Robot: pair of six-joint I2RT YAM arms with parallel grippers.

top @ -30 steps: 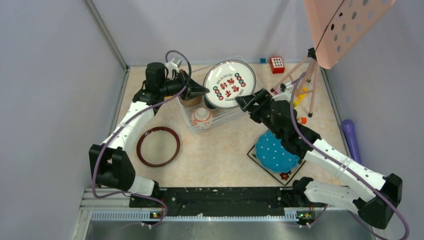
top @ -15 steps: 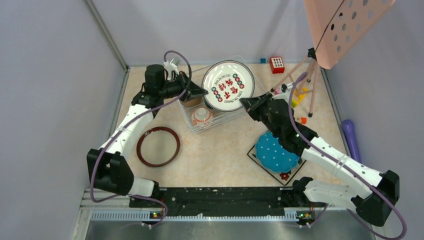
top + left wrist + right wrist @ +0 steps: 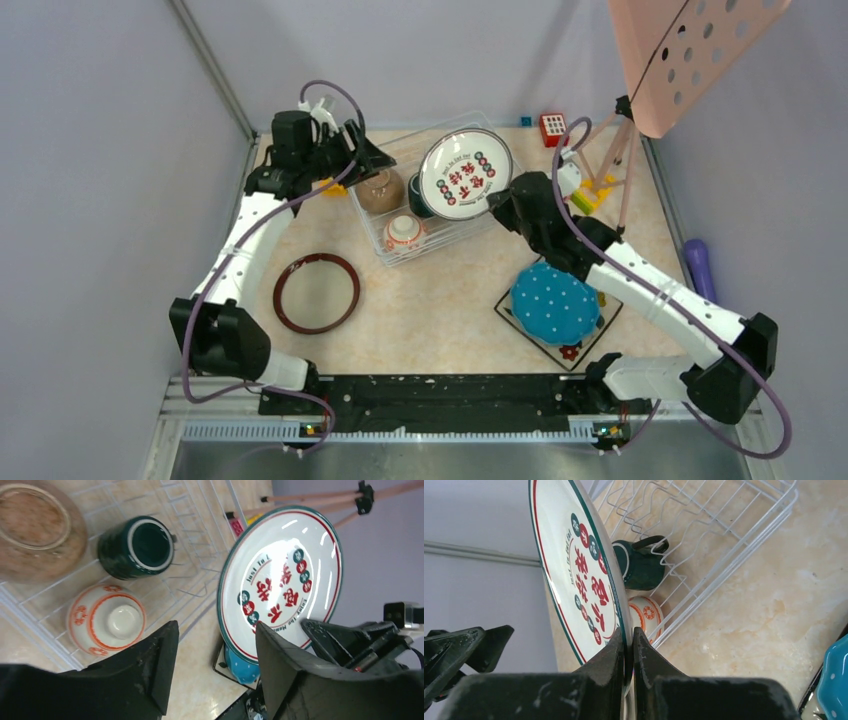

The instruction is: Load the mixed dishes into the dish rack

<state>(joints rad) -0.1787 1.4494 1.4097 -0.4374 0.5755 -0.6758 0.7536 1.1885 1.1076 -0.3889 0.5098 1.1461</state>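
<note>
Now that the left gripper has been opened and drawn back to the rack's far left corner, the white plate is clamped by its rim in the right gripper alone, tilted face up over the rack's right end. The handover seems done; slotting is left. The rack's left end is taken by brown bowl, mug and small bowl; bare wires are left on the right, close to a tripod.

Mug in rack, beside plate.
</note>
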